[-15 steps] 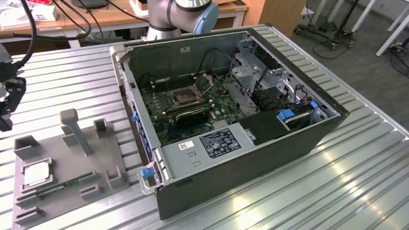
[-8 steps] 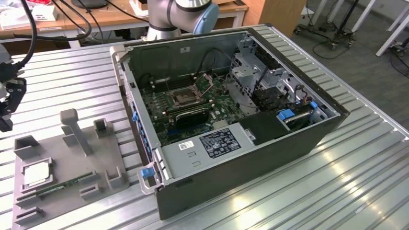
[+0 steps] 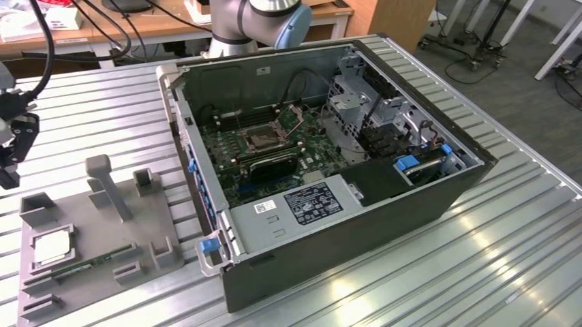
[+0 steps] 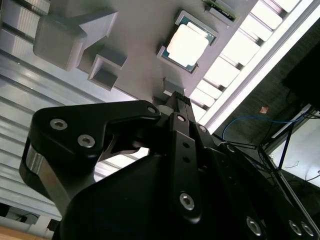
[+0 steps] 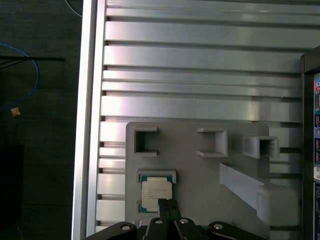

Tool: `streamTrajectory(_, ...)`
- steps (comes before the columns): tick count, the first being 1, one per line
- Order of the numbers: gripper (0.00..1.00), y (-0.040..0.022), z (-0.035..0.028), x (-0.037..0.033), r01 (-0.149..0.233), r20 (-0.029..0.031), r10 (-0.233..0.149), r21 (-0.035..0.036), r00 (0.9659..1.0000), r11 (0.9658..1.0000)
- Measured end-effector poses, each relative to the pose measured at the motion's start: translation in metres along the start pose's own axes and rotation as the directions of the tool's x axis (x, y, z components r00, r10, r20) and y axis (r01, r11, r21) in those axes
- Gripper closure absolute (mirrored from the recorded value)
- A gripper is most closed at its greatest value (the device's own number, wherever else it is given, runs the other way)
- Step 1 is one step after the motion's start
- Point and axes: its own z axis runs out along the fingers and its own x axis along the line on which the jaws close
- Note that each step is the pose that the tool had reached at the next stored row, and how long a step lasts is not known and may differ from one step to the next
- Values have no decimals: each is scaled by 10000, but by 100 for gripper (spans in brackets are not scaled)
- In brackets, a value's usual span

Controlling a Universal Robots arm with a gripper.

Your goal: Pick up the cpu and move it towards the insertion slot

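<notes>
Cpu (image 3: 50,246) is parked and untouched, well apart from the insertion slot. The ribbed metal table (image 3: 109,102) runs under everything. On it, toward the exterior view's right, the open computer case (image 3: 364,231) lies with its board facing up. At the exterior view's near left is the grey holder plate (image 3: 100,225), with raised blocks and pockets. Above the plate's far left edge hangs the gripper (image 3: 7,180). In both wrist views its claw is pinched narrow, fingertips together with nothing between them (image 5: 167,202) (image 4: 175,94). Deep in the case, the insertion slot (image 3: 264,140) shows its dark square inside a silver frame. The cpu lies flat in its square pocket on the plate, silvery top up, below the fingertips and clear of them (image 5: 156,194) (image 4: 187,46). Just beside it, on the near side, lies the thin green memory stick (image 3: 86,264).
</notes>
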Motion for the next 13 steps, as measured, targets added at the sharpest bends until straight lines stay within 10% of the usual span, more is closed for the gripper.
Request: streamTrajectory(13, 89, -3, 69, 6, 0, -1, 0, 0, 10000, 10000)
